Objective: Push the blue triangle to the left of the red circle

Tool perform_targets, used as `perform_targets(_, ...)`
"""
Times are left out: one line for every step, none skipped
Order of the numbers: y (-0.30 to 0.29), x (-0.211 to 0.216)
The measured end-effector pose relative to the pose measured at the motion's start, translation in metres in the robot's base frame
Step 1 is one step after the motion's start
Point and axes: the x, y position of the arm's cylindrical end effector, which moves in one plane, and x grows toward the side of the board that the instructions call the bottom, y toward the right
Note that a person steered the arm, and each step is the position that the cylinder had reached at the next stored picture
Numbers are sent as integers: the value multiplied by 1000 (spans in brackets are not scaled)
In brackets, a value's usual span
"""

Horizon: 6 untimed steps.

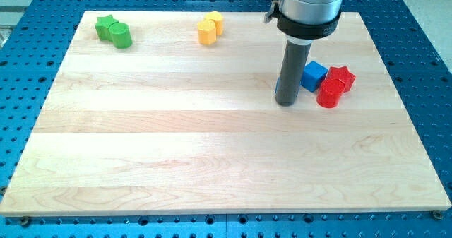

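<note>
My tip [286, 102] rests on the counter [212, 146], just left of the blue block [313, 75]. That block, its shape unclear, touches the red circle [329, 94] on the circle's upper left; a red star [342, 75] sits behind. No claw shows. Green blocks [114, 32] and yellow blocks [210, 27] lie along the view's top.

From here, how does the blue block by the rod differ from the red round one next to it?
The blue block is angular with flat faces; the red round block is a cylinder. The blue block sits nearer the view's top and left; the red round block lies lower and to the right. My tip stands just left of the blue block, farther from the red one. The two blocks look alike in size and sit close together.
</note>
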Motion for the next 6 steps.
perform_targets(-55,-20)
perform_targets(-26,-40)
perform_targets(7,-40)
perform_targets(28,-40)
perform_targets(10,-48)
perform_targets(-39,-53)
